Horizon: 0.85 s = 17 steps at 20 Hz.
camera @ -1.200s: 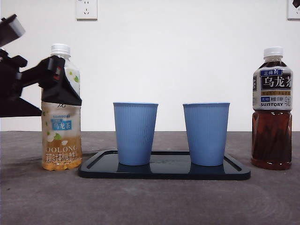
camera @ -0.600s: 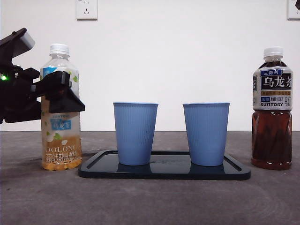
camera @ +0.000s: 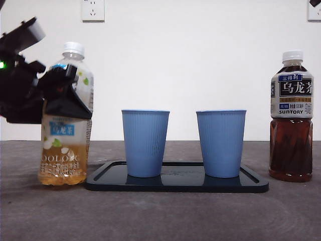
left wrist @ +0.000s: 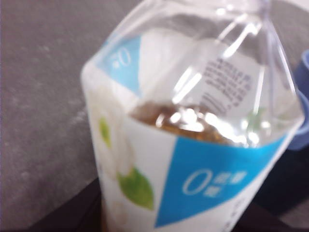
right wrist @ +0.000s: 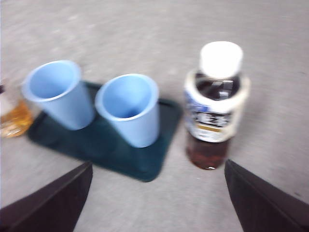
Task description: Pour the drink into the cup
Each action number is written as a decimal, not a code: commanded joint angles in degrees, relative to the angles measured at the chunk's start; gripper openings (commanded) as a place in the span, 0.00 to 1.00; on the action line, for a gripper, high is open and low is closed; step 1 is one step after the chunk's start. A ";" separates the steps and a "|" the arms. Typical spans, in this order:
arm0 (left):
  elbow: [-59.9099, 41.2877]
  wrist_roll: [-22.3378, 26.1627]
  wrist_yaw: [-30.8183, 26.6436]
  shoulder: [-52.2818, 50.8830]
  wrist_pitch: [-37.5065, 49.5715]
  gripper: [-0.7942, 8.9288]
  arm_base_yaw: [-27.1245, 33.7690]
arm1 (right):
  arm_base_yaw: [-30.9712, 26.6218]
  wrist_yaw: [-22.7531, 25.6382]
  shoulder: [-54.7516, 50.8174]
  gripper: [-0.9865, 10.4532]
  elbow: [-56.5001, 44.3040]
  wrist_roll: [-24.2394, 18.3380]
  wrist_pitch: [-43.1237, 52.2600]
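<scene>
A clear bottle of pale oolong tea (camera: pixel 67 150) with a white cap stands at the left, leaning slightly. It fills the left wrist view (left wrist: pixel 193 145). My left gripper (camera: pixel 62 98) is shut on its upper half from the left. Two blue cups (camera: pixel 145 143) (camera: pixel 221 143) stand open and upright on a dark tray (camera: pixel 175 183). My right gripper (right wrist: pixel 158 163) is open and empty. It hovers high above the table and looks down on the cups (right wrist: pixel 58 94) (right wrist: pixel 130 108).
A capped bottle of dark Suntory tea (camera: pixel 291 120) stands right of the tray and also shows in the right wrist view (right wrist: pixel 215 116). The right arm shows only as a black tip at the top right corner (camera: pixel 316 2). A white wall stands behind.
The pale tea bottle has shifted a little to the right and nearer, and its top now leans right. My left gripper moved with it. Cups, tray and dark bottle have not moved.
</scene>
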 commanded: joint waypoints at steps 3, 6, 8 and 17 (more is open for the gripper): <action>9.35 3.52 0.11 -6.14 -19.52 0.20 -2.78 | 0.26 -7.48 0.24 0.47 0.92 -4.24 0.39; 17.31 8.66 -0.04 -6.47 -35.78 0.20 -3.65 | 0.26 -13.51 0.24 0.47 0.92 -5.25 0.39; 21.90 11.17 -2.03 -6.01 -43.63 0.20 -3.89 | 0.26 -15.56 0.24 0.47 0.92 -5.35 0.42; 37.18 27.17 -23.28 4.02 -59.25 0.20 -9.94 | 0.26 -16.81 0.24 0.47 0.92 -5.95 1.25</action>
